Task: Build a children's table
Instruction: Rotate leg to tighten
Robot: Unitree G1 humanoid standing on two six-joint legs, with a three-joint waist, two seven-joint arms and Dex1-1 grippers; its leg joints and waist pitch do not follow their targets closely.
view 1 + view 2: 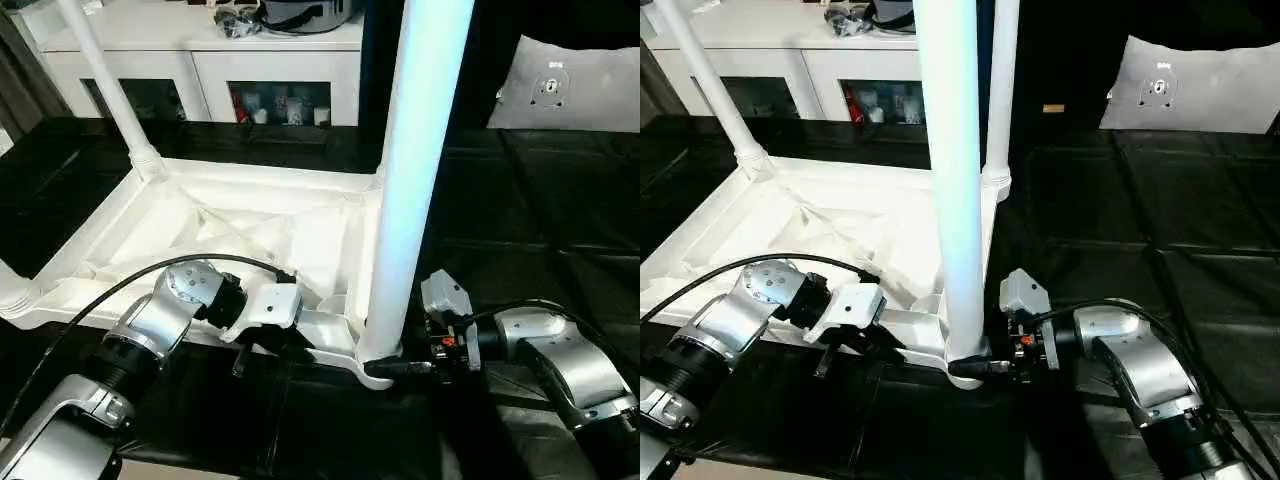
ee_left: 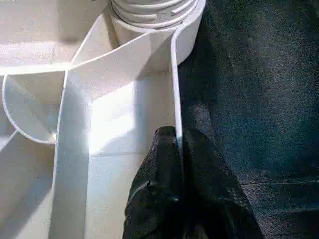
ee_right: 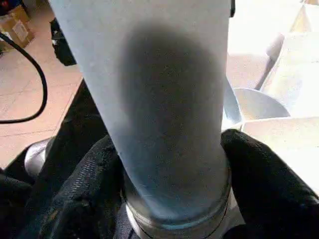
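Leg seating at near corner socket, tabletop inverted.

Left tool (image 1: 243, 362) pinches the tabletop (image 1: 215, 235) rim; right tool (image 3: 167, 186) clasps the near leg (image 1: 415, 170) base. Risk: the leg tilts and jams in the socket.

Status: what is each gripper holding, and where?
Left gripper pinches the tabletop's near rim. Right gripper straddles the near leg's base at its corner socket.

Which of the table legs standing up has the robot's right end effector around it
The near-corner leg, the thick one closest to the camera. The right end effector has its fingers on either side of its base at the socket; the other upright legs stand at farther corners, untouched.
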